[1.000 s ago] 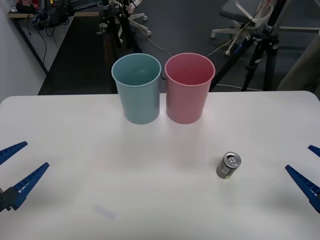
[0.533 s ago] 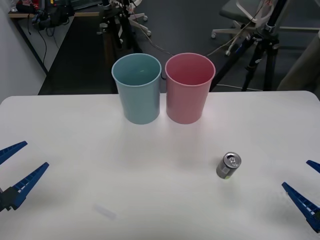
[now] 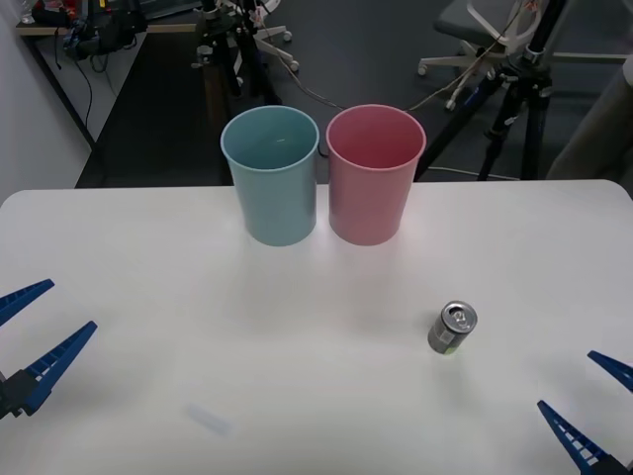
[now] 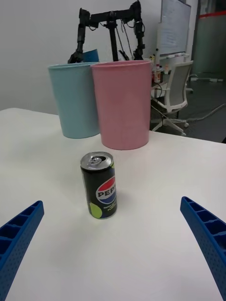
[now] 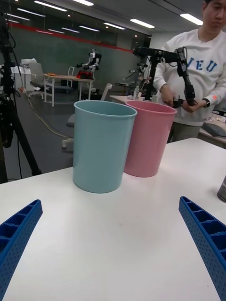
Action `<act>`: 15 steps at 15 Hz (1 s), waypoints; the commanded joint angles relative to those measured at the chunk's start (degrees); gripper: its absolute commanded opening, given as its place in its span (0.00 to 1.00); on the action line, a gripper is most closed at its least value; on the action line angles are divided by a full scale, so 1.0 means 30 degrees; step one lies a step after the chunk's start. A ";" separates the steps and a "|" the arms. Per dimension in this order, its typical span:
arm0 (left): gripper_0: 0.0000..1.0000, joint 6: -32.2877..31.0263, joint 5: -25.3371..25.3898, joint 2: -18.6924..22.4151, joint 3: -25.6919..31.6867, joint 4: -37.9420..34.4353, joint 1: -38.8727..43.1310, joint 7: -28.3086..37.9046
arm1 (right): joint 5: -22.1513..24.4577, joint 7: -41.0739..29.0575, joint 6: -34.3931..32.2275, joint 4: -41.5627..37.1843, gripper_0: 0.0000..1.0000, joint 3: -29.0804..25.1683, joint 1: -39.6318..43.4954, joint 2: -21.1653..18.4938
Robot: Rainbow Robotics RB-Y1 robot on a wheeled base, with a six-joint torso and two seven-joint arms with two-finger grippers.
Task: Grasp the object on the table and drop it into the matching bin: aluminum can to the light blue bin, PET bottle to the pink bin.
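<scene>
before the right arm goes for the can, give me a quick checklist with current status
1. Aluminum can upright on the table, nothing touching it: ok.
2. Right gripper open, can centred ahead between the fingers: ok.
3. Light blue bin upright, mouth unobstructed: ok.
4. Pink bin stands right beside the blue one, so drop aim must be exact: cannot tell yet.
5. Left gripper open at the table's left side, far from the can: ok.

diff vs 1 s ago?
Right gripper, open, slid back toward the table's near edge and slightly inward, nearer in line with the can. Nothing grasped. Can, light blue bin, pink bin and open left gripper unchanged.
</scene>
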 commanded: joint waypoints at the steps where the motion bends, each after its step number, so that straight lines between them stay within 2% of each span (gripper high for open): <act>1: 1.00 0.0000 0.0001 0.0000 0.0000 0.0001 -0.0001 0.0000 | -0.0210 0.1780 -0.0057 0.1365 1.00 0.0771 -0.0393 0.0000; 4: 1.00 0.0000 0.0001 0.0000 0.0000 0.0001 -0.0001 0.0000 | -0.0240 0.3069 -0.0057 0.2273 1.00 0.1621 -0.0862 0.0030; 7: 1.00 0.0000 0.0001 0.0000 0.0000 0.0001 -0.0001 0.0000 | -0.0269 0.3392 0.0148 0.2830 1.00 0.2558 -0.1330 0.0030; 15: 1.00 0.0000 0.0001 0.0000 0.0000 0.0001 -0.0001 0.0000 | -0.0181 0.4095 0.3341 0.2830 1.00 0.4814 -0.2678 0.0440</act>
